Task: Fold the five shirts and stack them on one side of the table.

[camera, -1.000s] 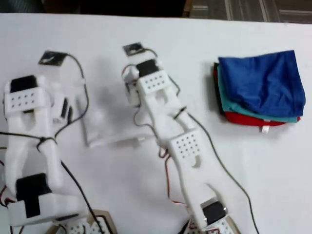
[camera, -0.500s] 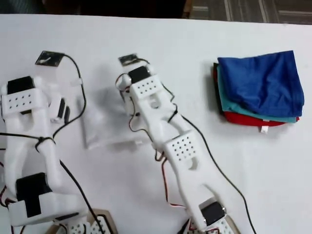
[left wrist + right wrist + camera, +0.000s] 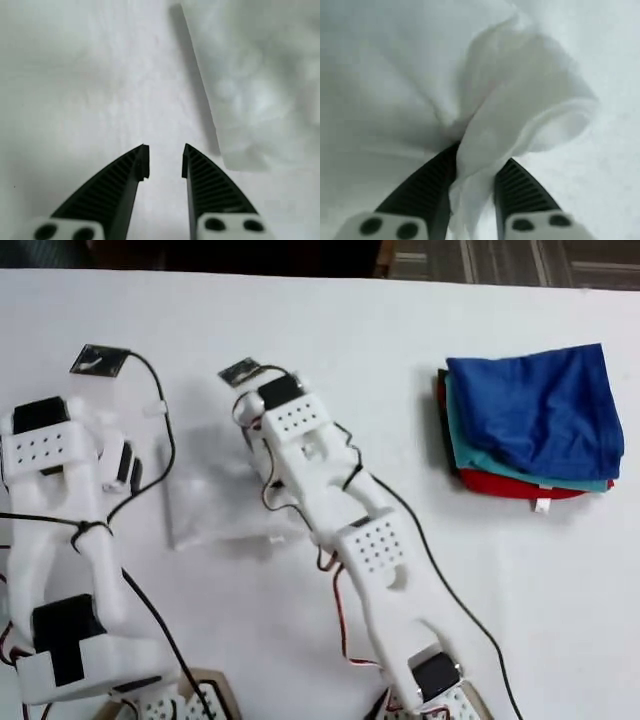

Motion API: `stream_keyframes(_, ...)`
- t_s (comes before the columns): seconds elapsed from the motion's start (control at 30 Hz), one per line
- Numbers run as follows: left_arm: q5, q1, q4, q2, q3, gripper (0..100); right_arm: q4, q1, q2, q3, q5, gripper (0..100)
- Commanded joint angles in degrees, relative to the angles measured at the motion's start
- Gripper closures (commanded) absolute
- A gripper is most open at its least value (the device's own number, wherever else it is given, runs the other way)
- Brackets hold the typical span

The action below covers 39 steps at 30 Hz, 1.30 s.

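Folded white shirt [image 3: 212,506] left of centre; folded stack [image 3: 530,410], blue on top, far right.

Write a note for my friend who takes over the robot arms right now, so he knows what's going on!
Left gripper: open, empty, over the table beside the white shirt.
Right gripper: shut on a fold of the white shirt.
Done: a folded stack on the right arm's side of the table, blue shirt on top, teal shirt and red shirt under it, a dark edge below those.
Left to do: put the white shirt on the stack.
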Motion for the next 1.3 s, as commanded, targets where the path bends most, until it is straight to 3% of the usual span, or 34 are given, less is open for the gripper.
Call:
stream_keyframes(0.0,-0.53,-0.44,-0.79,-2.29,-2.59,87,1.36,1.80,-18.86,6.42,6.42,98.1)
stream_keyframes(0.27,-0.53,-0.44,-2.02,-2.20,-2.15,87,1.36,10.42,-47.34,26.90,18.02,98.1)
stream_keyframes(0.5,-0.44,-0.44,-2.02,-2.20,-2.15,87,1.36,23.96,-58.07,28.57,27.16,98.1)
stream_keyframes(0.83,-0.44,-0.44,-2.37,-2.20,-2.07,87,1.27,44.26,-48.31,15.12,32.44,98.1)
stream_keyframes(1.27,-0.44,-0.44,-2.37,-2.20,-2.07,87,0.22,56.40,-19.91,-13.27,40.44,98.1)
